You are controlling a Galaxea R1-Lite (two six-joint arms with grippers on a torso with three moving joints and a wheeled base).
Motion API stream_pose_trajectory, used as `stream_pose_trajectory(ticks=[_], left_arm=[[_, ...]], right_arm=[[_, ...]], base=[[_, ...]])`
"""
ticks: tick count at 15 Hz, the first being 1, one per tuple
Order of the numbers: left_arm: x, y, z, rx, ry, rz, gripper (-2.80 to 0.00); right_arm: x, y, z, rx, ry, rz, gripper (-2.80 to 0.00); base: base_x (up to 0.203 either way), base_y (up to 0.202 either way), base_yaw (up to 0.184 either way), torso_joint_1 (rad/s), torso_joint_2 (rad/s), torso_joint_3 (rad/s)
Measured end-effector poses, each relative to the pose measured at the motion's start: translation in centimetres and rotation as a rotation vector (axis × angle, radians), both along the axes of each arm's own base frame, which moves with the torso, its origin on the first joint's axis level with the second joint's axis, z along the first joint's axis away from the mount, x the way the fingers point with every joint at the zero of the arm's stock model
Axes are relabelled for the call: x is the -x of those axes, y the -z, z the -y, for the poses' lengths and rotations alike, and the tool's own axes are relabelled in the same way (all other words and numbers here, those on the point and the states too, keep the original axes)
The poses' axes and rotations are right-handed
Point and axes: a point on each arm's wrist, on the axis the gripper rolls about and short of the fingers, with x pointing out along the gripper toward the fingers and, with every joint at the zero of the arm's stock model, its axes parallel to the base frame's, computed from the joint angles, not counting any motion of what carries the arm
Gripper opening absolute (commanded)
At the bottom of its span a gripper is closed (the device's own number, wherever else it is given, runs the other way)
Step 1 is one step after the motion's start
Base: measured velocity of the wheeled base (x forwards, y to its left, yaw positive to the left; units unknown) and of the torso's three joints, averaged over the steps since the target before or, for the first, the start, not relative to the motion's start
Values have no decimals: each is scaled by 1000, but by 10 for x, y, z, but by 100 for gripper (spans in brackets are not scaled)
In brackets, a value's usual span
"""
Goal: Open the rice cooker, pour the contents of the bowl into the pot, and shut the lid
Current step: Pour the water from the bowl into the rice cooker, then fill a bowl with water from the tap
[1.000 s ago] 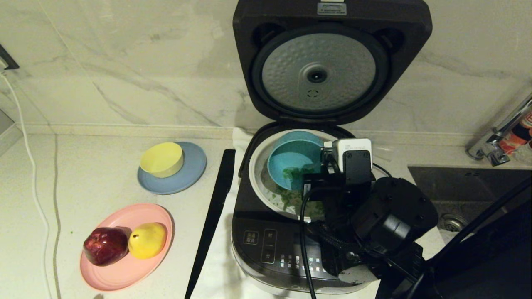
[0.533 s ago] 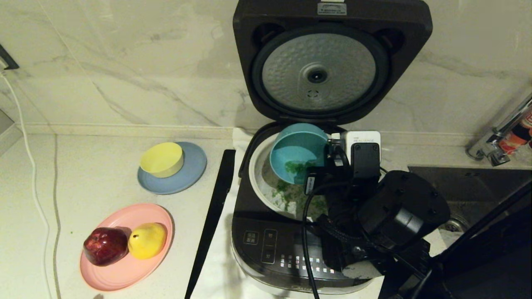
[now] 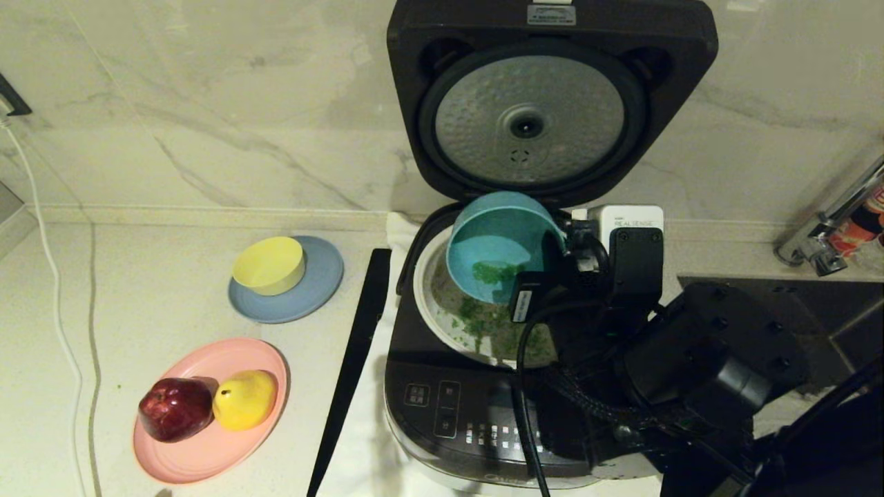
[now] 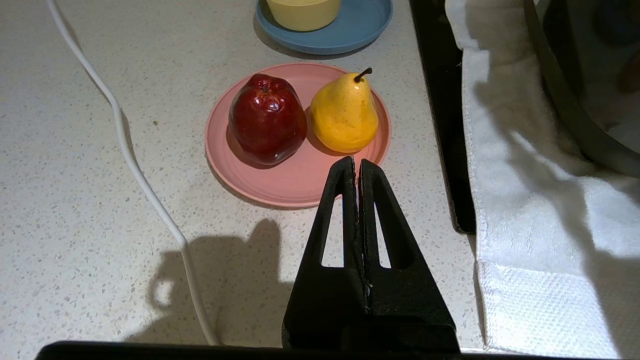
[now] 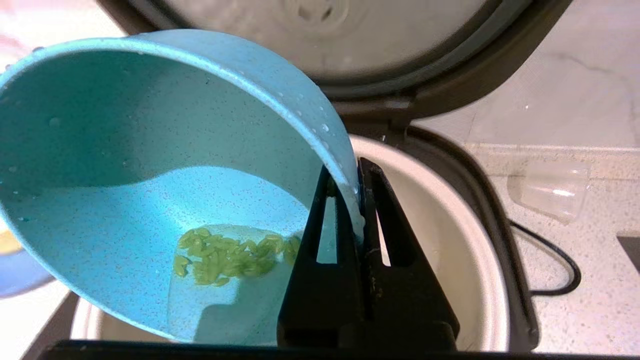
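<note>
While my right gripper (image 5: 350, 200) is clamped on the rim of the bowl (image 3: 494, 241), I hold it tipped over the pot (image 3: 431, 304) of the rice cooker (image 3: 442, 407), under the raised lid (image 3: 545, 103) near the counter's back edge. Some contents (image 5: 225, 257) cling in a little water at the bowl's low side — I judge a steeper tilt, mouth kept inside the pot's rim, should shed them. My left gripper (image 4: 357, 167), fingers together, idles near the counter's front edge.
</note>
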Motion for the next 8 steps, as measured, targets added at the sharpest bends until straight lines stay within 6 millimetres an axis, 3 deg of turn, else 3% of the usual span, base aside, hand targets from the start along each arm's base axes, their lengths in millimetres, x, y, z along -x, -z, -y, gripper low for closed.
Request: stream_pose_trajectory(ticks=[4,8], left_arm=[[0,0,0,0,0,0,-280],[0,0,0,0,0,0,-280]], right_arm=[[7,-17,9,-31,-24,37,-280],[8,-14,13,-44,-41,33,-280]], base=[[0,0,0,0,0,0],[0,0,0,0,0,0]])
